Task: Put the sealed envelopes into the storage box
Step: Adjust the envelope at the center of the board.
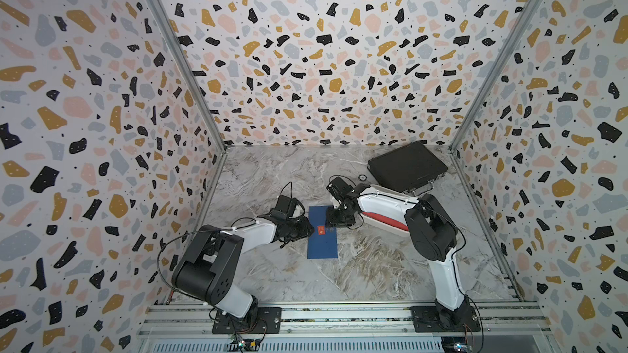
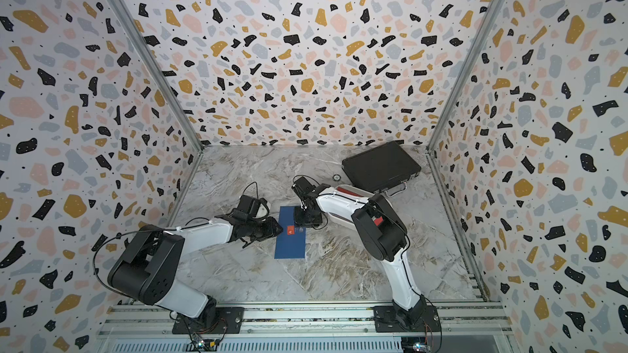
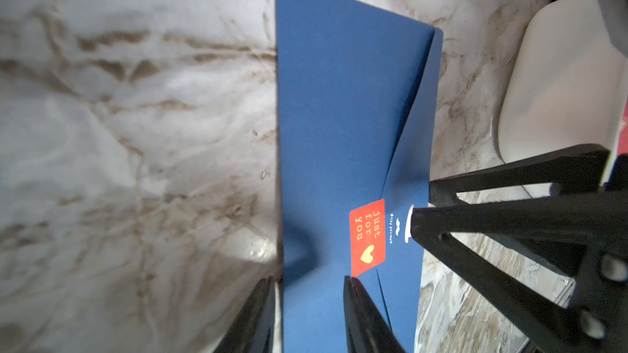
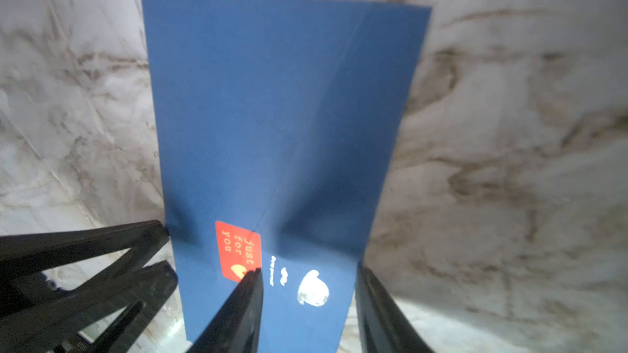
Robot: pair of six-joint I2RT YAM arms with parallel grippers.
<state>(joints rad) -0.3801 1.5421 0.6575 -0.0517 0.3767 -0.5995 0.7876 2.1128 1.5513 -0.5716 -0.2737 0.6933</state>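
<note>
A navy envelope with a red "just for you" sticker lies flat on the marble table. My left gripper is open at its left edge, one finger on the paper and the other on the table beside it. At the opposite edge, my right gripper is open, with one finger near the sticker and one just off the paper. The white storage box sits right of the envelope, mostly hidden under my right arm. A red envelope lies inside it.
A black briefcase lies at the back right, behind the box. A small round object rests on the table next to it. Patterned walls enclose the table on three sides.
</note>
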